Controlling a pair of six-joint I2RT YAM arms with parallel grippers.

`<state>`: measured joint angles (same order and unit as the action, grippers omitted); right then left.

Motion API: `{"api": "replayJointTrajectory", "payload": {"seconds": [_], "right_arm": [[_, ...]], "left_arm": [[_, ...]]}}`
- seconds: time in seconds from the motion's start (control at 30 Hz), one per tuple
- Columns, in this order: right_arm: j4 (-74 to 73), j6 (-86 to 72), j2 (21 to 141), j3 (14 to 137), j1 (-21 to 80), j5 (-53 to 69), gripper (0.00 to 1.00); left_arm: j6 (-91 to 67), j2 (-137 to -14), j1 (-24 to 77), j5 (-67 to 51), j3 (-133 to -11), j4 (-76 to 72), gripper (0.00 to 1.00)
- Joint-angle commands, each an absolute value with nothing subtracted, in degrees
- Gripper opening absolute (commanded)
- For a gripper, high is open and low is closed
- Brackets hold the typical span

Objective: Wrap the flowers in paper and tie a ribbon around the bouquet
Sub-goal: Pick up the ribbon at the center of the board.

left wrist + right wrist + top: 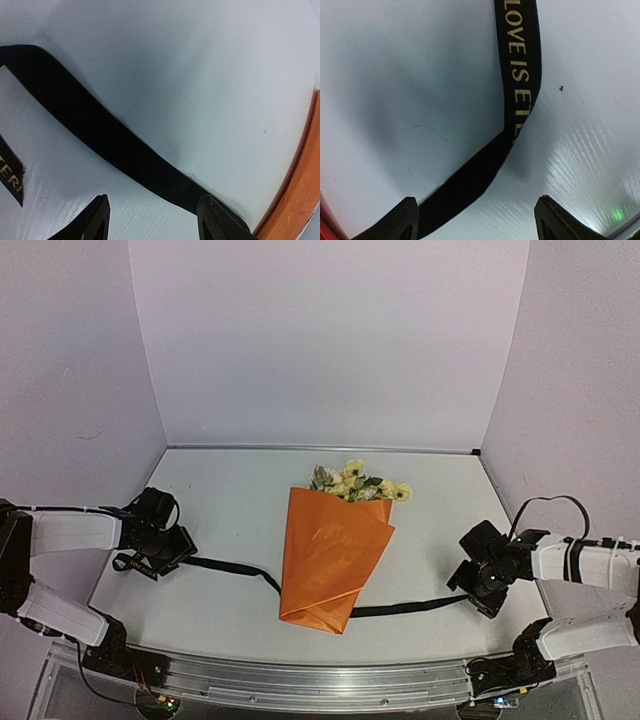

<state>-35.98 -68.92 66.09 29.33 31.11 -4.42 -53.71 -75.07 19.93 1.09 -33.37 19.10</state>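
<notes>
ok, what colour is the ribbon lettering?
Pale gold, on a black ribbon; it shows best in the right wrist view.

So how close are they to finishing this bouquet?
Wrapping looks done: the paper forms a cone around the flowers. In hand: the ribbon lies untied, running out both sides, left tool and right tool open over it. Left: tying it.
</notes>
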Motion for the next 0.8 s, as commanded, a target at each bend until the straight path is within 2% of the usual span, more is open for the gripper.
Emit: {"api": "replayJointTrajectory", "payload": {"seconds": [0.0,0.4,0.57,0.77], "right_arm": [[-30.34,-67.26,68.04,29.05,28.89,-2.96,0.81],[-26.52,-66.67,70.61,26.0,26.98,-0.99,0.77],[-24.6,-67.51,71.75,24.74,26.11,-0.44,0.74],[-23.79,-67.8,71.68,23.97,25.44,-0.44,0.7]], "left_arm": [[-56.32,-76.24,15.75,0.73,-32.43,17.82,0.63],[-56.98,-82.71,5.19,7.81,-39.92,19.38,0.65],[-58.03,-87.22,3.31,11.25,-43.33,21.59,0.57],[-60.46,-91.05,2.92,13.24,-43.75,21.77,0.56]]}}
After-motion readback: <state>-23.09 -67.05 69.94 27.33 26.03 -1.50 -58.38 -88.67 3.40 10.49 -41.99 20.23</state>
